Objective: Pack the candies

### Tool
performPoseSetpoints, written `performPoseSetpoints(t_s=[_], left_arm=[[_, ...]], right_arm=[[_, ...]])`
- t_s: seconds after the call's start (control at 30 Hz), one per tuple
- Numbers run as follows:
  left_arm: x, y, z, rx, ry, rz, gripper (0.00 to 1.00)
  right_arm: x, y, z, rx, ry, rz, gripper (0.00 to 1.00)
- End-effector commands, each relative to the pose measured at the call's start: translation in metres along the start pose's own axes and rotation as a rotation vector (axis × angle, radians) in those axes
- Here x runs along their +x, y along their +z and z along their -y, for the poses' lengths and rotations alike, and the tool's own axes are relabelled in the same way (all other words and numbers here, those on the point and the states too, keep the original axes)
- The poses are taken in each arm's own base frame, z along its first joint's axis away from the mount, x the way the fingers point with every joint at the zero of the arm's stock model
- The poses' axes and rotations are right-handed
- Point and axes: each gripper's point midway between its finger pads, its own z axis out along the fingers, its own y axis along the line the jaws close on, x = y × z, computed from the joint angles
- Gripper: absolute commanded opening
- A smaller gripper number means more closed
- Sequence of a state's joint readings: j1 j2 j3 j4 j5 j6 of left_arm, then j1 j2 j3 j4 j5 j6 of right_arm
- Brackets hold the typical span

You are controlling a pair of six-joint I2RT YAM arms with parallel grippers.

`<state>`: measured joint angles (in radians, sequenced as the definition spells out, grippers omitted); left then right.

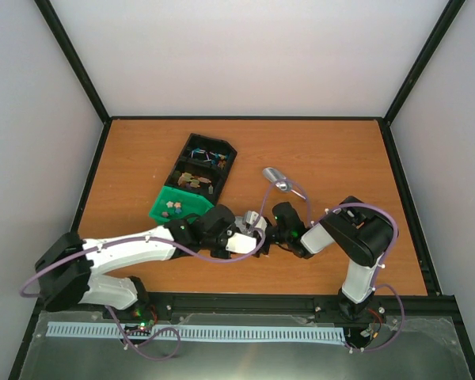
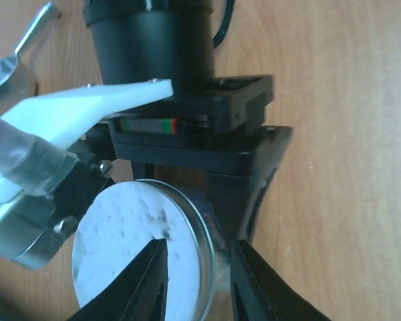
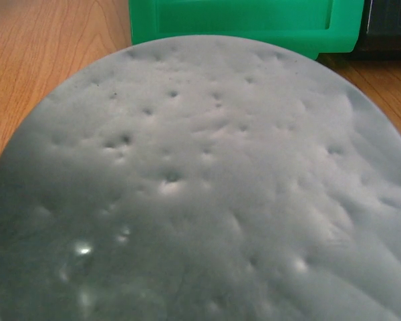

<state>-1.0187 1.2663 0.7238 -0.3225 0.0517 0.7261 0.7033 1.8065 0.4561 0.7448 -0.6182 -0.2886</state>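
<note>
We see the candies (image 1: 172,208), tiny mixed-colour stars, in the green tray (image 1: 158,214), which touches the black tray (image 1: 204,162). Just beside it, our right gripper pinches the rim of the silver lid (image 2: 130,247). The left gripper is opening above the lid. A scoop (image 1: 275,177) lies beyond, and the table (image 1: 340,158) is bare on the right.

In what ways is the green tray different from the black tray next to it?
The green tray is smaller than the black tray. The green tray holds colourful candies; the black tray holds brown bits and a wire tangle. Both are open-topped and lie side by side.
</note>
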Motion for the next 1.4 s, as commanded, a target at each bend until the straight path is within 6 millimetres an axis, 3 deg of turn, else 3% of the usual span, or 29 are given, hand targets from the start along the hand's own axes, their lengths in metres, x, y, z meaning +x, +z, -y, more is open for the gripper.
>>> performPoseSetpoints(t_s=[0.0,0.17,0.3,0.67,0.83,0.93,1.13,1.27,1.37], left_arm=[[-0.011,0.013,-0.024,-0.079,-0.019,-0.012,0.30],[0.000,0.027,-0.025,-0.097,0.024,-0.051,0.32],[0.013,0.029,-0.021,-0.098,0.029,-0.087,0.24],[0.102,0.015,-0.016,-0.095,0.041,-0.239,0.17],[0.124,0.008,-0.015,-0.096,0.040,-0.261,0.17],[0.109,-0.003,-0.015,-0.087,0.040,-0.205,0.17],[0.050,-0.028,-0.013,-0.103,0.071,-0.061,0.27],[0.021,-0.018,-0.011,-0.095,0.053,-0.013,0.31],[0.013,-0.003,-0.021,-0.099,0.023,-0.029,0.31]], right_arm=[[0.026,0.001,-0.014,-0.041,0.058,-0.076,0.26],[0.026,0.001,-0.015,-0.045,0.057,-0.074,0.26],[0.025,0.000,-0.015,-0.048,0.052,-0.071,0.26],[0.023,-0.001,-0.018,-0.058,0.047,-0.066,0.26],[0.023,-0.001,-0.017,-0.057,0.048,-0.067,0.26],[0.024,-0.001,-0.017,-0.056,0.051,-0.069,0.26],[0.025,0.000,-0.017,-0.055,0.054,-0.071,0.26],[0.025,0.001,-0.016,-0.055,0.055,-0.071,0.26],[0.024,0.000,-0.016,-0.053,0.053,-0.070,0.26]])
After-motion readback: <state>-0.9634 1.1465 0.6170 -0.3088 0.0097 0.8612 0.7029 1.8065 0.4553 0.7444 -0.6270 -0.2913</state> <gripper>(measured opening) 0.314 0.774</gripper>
